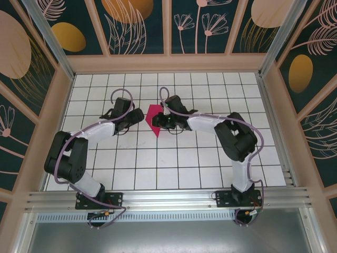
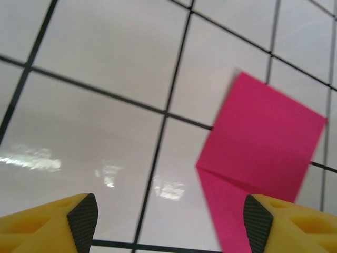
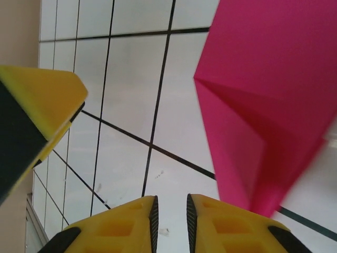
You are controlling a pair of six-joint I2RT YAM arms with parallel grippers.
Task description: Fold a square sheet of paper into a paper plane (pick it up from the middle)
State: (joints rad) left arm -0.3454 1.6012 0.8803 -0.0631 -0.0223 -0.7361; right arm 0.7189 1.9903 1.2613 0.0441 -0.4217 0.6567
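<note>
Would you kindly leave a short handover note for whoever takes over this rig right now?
The left gripper is open, its fingers wide apart with nothing between them.
The right gripper has its fingers almost together, and nothing shows in the thin gap.
The square sheet of paper lies on the table between the two grippers. It is partly folded, with creases showing, and neither gripper holds it.
Done: the first folds.
Left: the remaining folds; it is not yet a slim pointed plane.
</note>
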